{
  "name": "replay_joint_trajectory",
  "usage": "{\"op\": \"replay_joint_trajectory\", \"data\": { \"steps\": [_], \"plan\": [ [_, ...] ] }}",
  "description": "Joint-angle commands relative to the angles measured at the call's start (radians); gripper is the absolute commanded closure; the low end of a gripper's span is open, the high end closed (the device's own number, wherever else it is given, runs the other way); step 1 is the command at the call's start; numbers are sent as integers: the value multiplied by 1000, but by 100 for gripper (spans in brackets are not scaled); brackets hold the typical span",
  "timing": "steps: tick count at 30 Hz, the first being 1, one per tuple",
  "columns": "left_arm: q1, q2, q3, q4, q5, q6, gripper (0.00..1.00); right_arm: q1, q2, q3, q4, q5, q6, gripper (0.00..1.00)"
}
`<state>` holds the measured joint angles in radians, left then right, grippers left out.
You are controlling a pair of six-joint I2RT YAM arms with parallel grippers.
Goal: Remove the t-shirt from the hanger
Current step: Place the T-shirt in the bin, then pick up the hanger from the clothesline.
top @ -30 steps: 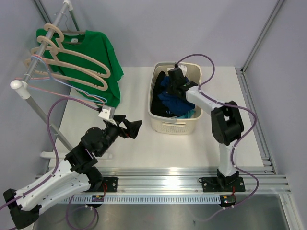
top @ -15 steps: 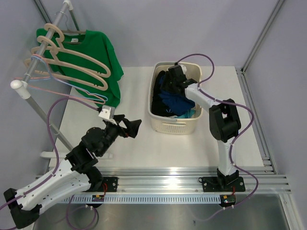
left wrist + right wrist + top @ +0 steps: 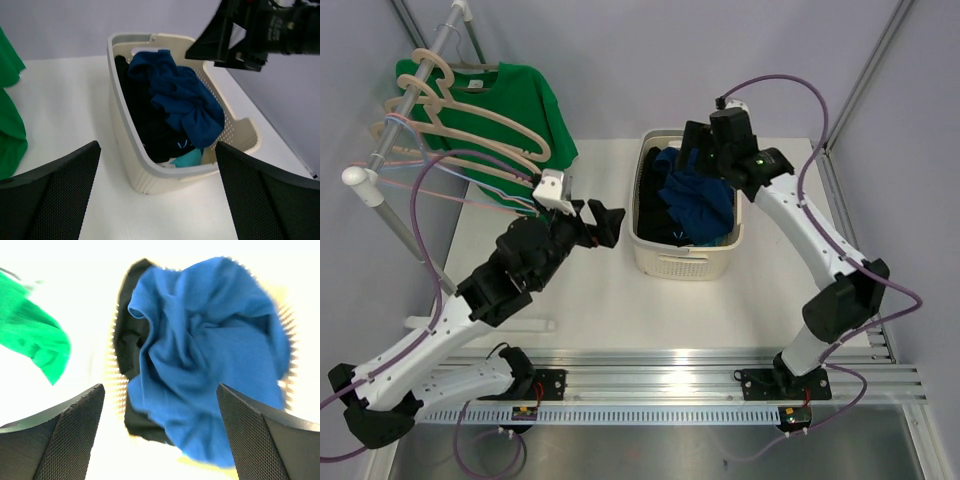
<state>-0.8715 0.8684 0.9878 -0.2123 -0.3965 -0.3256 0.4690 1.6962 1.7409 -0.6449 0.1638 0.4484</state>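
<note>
The green t-shirt (image 3: pixel 538 118) hangs on the rack at the back left. Its hanger is hidden inside the cloth, apart from the hook (image 3: pixel 473 52). My left gripper (image 3: pixel 606 224) is open and empty over the table, between the t-shirt's lower hem and the basket. In the left wrist view the left gripper (image 3: pixel 156 147) faces the basket, with the t-shirt (image 3: pixel 10 125) at the left edge. My right gripper (image 3: pixel 705 152) hovers open above the basket. In the right wrist view the right gripper (image 3: pixel 160 390) looks down on a blue garment (image 3: pixel 210 355), with the green t-shirt (image 3: pixel 35 340) far left.
The cream laundry basket (image 3: pixel 685 262) holds blue and black clothes (image 3: pixel 692 195). Several bare wooden and wire hangers (image 3: pixel 490 145) hang on the rail (image 3: pixel 395 130) in front of the t-shirt. Metal frame posts stand at the back right.
My right gripper opened, let go of the blue garment in the basket and rose above it. My left arm swung forward, closer to the t-shirt's hem and the basket.
</note>
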Motion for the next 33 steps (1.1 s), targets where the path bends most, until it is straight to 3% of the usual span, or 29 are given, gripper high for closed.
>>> {"op": "replay_joint_trajectory", "data": {
  "steps": [1, 4, 8, 17, 23, 28, 33],
  "plan": [
    [-4, 67, 176, 1, -77, 75, 1, -13, -96, 3, -91, 28, -54, 0],
    [-3, 119, 250, -9, -169, 189, 1, -12, -202, -61, -98, -10, -28, 0],
    [22, 205, 328, 23, -353, 324, 1, -12, -416, -259, 49, -119, 18, 0],
    [288, 418, 586, 24, -200, 244, 1, -6, -786, -781, 431, -531, 237, 1],
    [319, 671, 866, 25, -355, 391, 8, 0, -899, -883, 525, -610, 277, 1],
    [361, 875, 1095, 34, -508, 460, 7, 8, -912, -885, 537, -627, 285, 0],
    [407, 974, 1190, 62, -584, 464, 10, 16, -932, -891, 548, -627, 283, 0]
  ]
}}
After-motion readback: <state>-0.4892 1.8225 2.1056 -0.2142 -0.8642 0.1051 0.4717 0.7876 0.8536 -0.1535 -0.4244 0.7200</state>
